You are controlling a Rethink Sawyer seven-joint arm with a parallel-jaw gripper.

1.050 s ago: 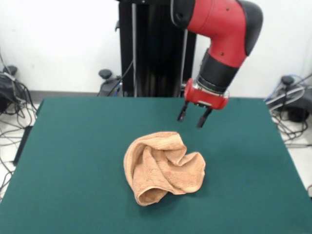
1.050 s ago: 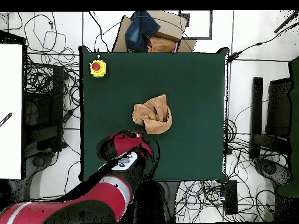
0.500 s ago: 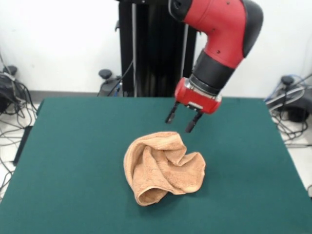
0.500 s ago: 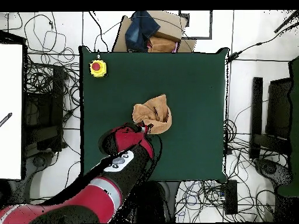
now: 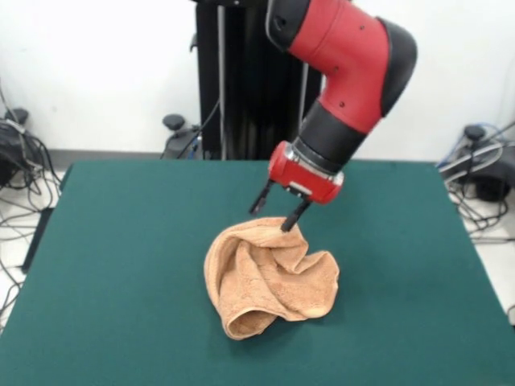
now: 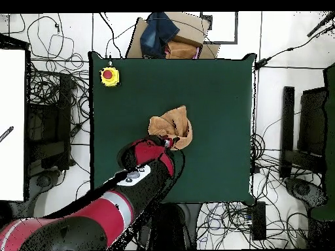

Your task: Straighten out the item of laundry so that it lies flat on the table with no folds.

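bare table point(image 5: 121, 265) all round towel point(image 5: 265, 277)

Crumpled towel point(image 5: 269, 277) on the green table point(image 5: 121, 265)

The light orange-tan terry cloth lies bunched in a rounded heap near the table's middle, deep folds curling inward (one rolled lip opens toward the front edge), with bare dark green felt showing wide on every side not covered by the arm in the overhead view too point(image 6: 171, 127).

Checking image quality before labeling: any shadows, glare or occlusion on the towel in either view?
Front view: even light, no glare, soft shadow under the towel on the table; the open tool is sharp. Overhead view: the arm covers the towel's near edge.
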